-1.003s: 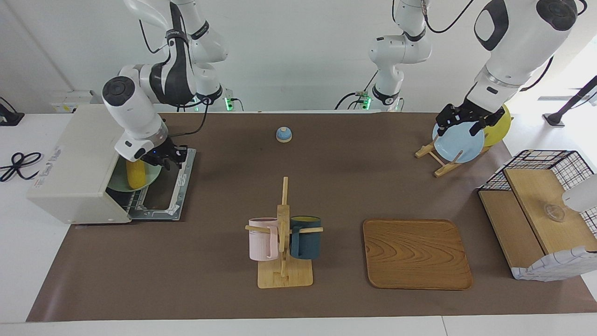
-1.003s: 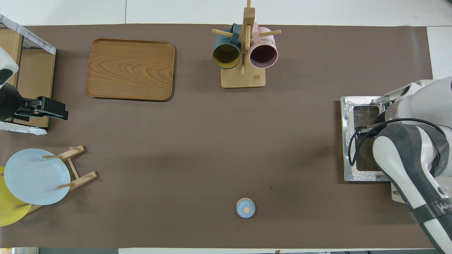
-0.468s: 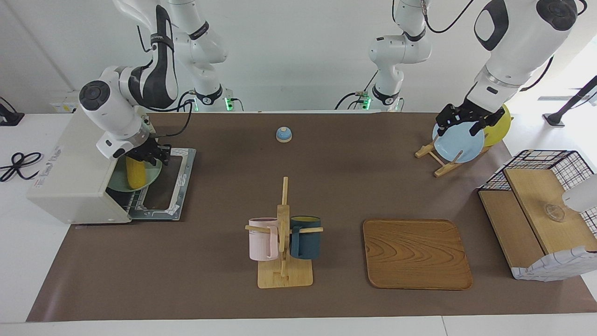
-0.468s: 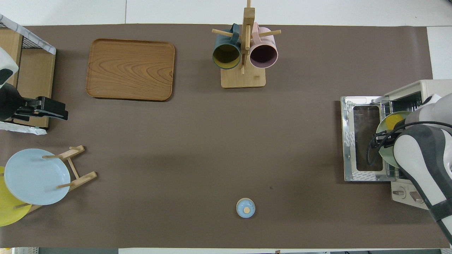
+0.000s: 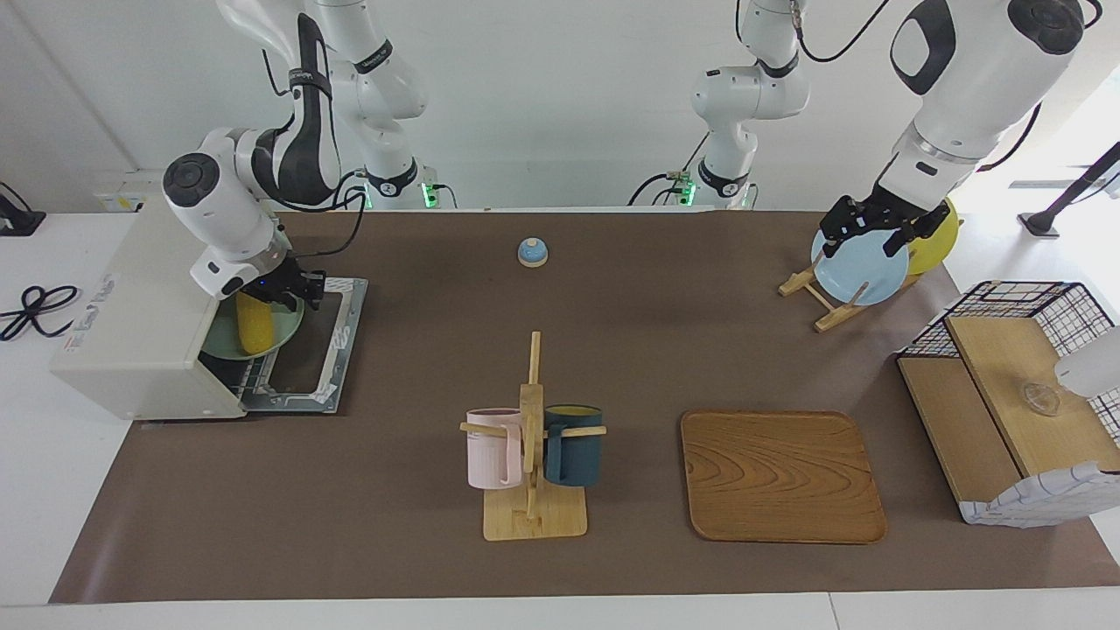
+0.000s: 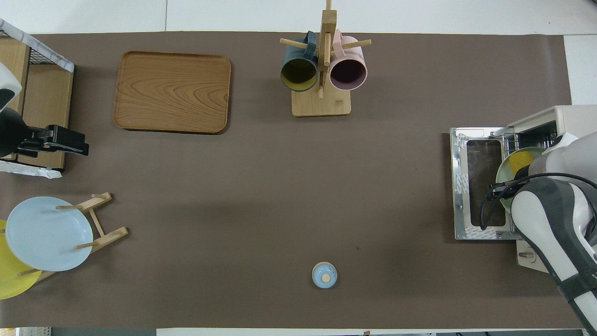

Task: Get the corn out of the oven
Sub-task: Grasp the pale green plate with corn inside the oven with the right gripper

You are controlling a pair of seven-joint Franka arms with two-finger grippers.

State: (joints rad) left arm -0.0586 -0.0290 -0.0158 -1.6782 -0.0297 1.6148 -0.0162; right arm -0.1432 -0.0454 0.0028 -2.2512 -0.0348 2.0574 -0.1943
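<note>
The corn (image 5: 254, 322) lies on a pale green plate (image 5: 282, 334) at the mouth of the oven (image 5: 144, 319), on the wire rack, with the plate's edge sticking out over the lowered door (image 5: 308, 350). The oven sits at the right arm's end of the table, its door folded flat onto the brown mat.

The right gripper (image 5: 282, 293) is down at the plate's rim, beside the corn and clear of it — its fingers are not clamped on the cob. In the overhead view the right arm hides most of the plate and leaves only a stub of yellow showing.

Out from the oven toward the left arm's end, there is a small blue bell (image 5: 532, 252), then a mug rack (image 5: 532, 437) with 2 mugs, 1 pink and 1 dark teal, then a wooden tray (image 5: 781, 477).

Farthest from the oven is a wooden stand with a blue plate (image 5: 859, 267) and a yellow plate (image 5: 934, 234), and a wire basket (image 5: 1015, 302) with boards. The left gripper (image 5: 873, 229) waits by the wire basket — fingers spread wide, holding nothing.
</note>
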